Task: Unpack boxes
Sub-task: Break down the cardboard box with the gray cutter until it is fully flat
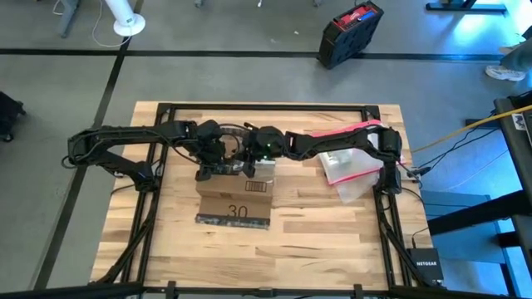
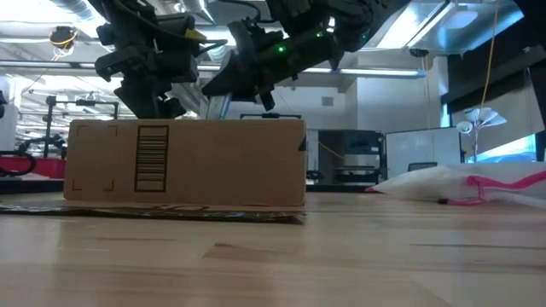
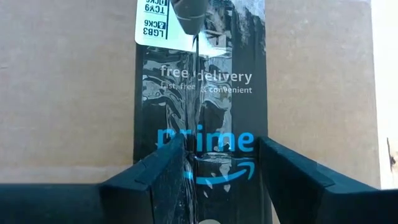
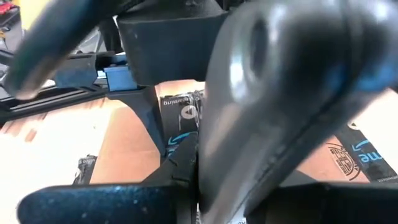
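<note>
The floor (image 1: 249,75) is grey concrete marked with dark tape lines. A black and red case (image 1: 351,33) and a white fan base (image 1: 126,25) stand on it. Ceiling strip lights (image 2: 51,38) illuminate the room beyond the tabletop (image 1: 324,241).

The cardboard shipping box (image 1: 235,198) sits near the middle of the table (image 1: 332,241). Both grippers meet over the taped seam on its top, the left gripper (image 1: 218,159) on the left and the right gripper (image 1: 259,158) just beside it on the right. A plastic pouch (image 1: 353,170) lies to the right of the box, under the right arm. A case (image 1: 351,33) stands on the floor beyond the table's far right corner.
</note>
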Robot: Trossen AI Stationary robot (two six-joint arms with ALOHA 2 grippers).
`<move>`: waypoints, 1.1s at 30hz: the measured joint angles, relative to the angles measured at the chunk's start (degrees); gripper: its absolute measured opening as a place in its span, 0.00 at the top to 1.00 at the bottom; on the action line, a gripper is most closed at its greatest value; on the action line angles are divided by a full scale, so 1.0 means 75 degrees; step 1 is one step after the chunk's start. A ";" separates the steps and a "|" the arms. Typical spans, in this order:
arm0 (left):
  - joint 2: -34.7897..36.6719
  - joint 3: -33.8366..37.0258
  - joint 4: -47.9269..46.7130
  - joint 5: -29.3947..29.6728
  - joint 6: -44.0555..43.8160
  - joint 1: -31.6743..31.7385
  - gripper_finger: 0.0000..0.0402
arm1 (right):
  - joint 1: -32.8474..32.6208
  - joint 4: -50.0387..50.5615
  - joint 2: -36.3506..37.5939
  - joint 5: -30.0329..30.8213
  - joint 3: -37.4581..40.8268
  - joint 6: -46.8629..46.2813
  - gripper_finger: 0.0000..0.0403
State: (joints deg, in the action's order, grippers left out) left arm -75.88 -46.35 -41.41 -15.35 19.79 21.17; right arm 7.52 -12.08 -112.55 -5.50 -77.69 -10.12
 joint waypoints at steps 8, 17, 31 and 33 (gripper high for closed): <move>-0.0003 -0.0009 -0.0032 0.0018 0.0205 0.0000 0.50 | -0.0065 0.0829 0.0139 -0.0018 -0.0012 0.0094 0.82; -0.0003 -0.0017 -0.0044 0.0002 0.0307 0.0268 0.50 | -0.0051 0.2090 0.0728 0.0198 -0.0015 0.0826 0.82; -0.0003 -0.0015 -0.0152 0.0070 0.0407 0.0638 0.50 | -0.0051 0.4047 0.1495 0.0405 -0.0009 0.1238 0.82; -0.0003 -0.0015 -0.0096 0.0055 0.0400 0.0644 0.50 | -0.0051 0.4313 0.1591 0.0440 -0.0011 0.1270 0.82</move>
State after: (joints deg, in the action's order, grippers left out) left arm -75.90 -46.46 -42.13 -14.94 22.79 26.00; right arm 7.14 20.26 -100.62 -2.19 -77.77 -0.60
